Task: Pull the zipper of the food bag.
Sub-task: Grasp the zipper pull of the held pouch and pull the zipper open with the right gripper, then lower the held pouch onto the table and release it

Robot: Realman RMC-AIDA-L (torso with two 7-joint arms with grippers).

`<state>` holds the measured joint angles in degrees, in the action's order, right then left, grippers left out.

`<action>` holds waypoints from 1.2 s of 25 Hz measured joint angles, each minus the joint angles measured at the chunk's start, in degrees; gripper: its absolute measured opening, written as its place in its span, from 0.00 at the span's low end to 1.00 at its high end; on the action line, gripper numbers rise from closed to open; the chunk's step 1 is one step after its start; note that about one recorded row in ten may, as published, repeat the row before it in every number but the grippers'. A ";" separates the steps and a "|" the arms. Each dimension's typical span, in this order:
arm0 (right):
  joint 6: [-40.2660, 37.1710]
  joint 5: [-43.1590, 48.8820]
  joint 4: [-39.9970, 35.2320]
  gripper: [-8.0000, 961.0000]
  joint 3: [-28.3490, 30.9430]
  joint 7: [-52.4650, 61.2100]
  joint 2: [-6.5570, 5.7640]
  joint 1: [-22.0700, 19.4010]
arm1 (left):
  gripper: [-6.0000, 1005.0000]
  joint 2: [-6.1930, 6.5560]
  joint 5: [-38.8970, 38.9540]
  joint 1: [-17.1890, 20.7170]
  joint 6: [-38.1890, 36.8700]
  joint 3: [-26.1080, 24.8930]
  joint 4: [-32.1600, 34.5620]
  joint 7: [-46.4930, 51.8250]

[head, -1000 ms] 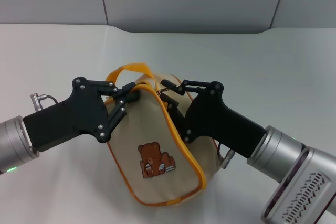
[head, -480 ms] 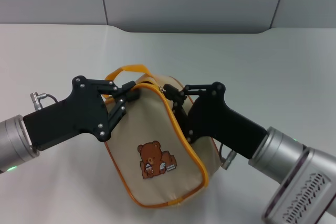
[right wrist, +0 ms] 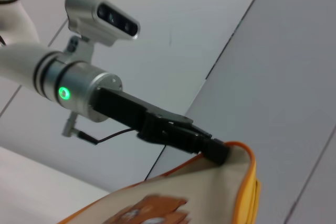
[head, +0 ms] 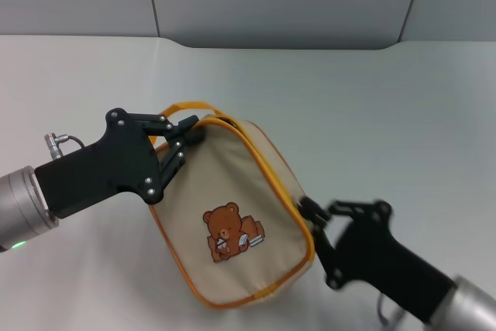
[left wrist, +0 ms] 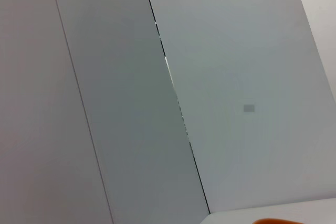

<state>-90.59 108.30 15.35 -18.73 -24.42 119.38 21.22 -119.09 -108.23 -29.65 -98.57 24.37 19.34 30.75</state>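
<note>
One orange zipper band (head: 267, 170) runs along the upper edge of the boxy beige fabric food bag (head: 229, 226) with the brown bear picture, which lies near the middle of the white table (head: 372, 106), its long edge slanting from about eleven o'clock down to five. From the bag's centre, the left gripper (head: 188, 136) sits at about eleven o'clock, its black fingers pinched closed on the bag's top corner beside the orange loop handle (head: 186, 108); the right wrist view shows the same pinch on the fabric corner. The right gripper (head: 310, 211) is at about four o'clock, right at the lower end of the zipper; it is blurred, but it is closed; whether it is clamped on the small pull tab I cannot tell, and the tab itself is not visible. My worry is that a hard pull here could drag the light bag toward five o'clock and tear the corner out of the left pinch, or that the tab could slip free.
</note>
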 joint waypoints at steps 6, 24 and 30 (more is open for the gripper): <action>-2.81 2.74 -3.11 0.07 -0.06 0.20 0.03 -6.28 | 0.06 -0.01 0.04 -0.54 1.08 0.19 -0.04 0.09; -9.30 2.09 -10.13 0.20 6.34 28.07 -0.02 -5.46 | 0.06 -0.10 1.98 -2.67 12.62 -1.39 -14.20 -2.47; -14.34 5.58 -24.03 0.44 5.17 51.35 -0.11 -2.51 | 0.19 0.07 2.36 -2.21 9.20 -1.95 -14.24 0.24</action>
<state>-104.93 113.88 -8.68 -13.57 26.93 119.27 18.71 -119.02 -105.87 -31.86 -89.37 22.42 5.09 30.99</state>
